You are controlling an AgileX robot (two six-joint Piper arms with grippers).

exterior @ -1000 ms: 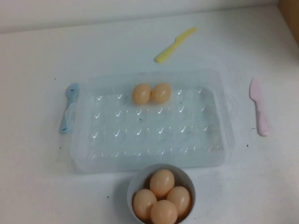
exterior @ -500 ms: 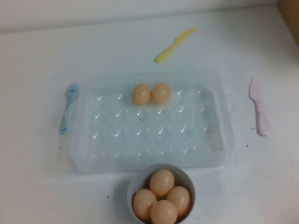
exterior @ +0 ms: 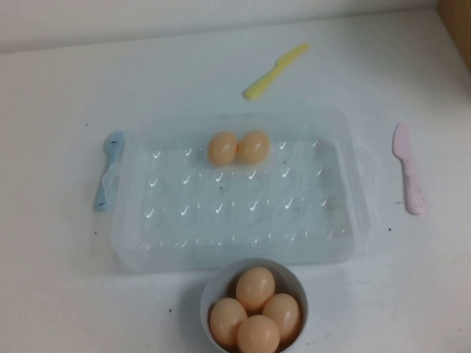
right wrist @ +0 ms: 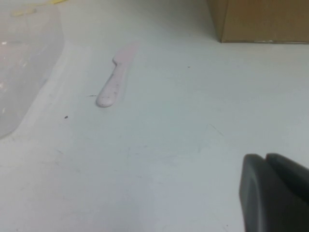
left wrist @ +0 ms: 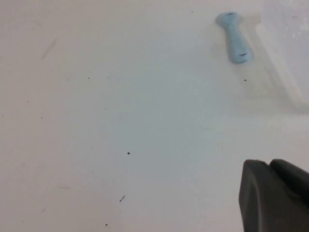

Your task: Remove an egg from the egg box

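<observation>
Off-table: L hand (left wrist: pixel 275 193), R hand (right wrist: pixel 275 193) — parked.

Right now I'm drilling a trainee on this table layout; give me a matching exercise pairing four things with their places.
Things:
1. yellow knife
2. pink knife
3. blue spoon
4. bowl of eggs

Places:
A. left of the egg box
B. right of it
C. beyond its far edge
D. against its near edge

Pairs: 1-C, 2-B, 3-A, 4-D.

The high view shows neither gripper; each wrist view shows only a dark part of its own.

eggs (exterior: pixel 238 147) peach-tan | egg box (exterior: pixel 345 208) clear | bowl (exterior: pixel 208 290) pale grey | knives: yellow (exterior: pixel 274 71), pink (exterior: pixel 408 167)
</observation>
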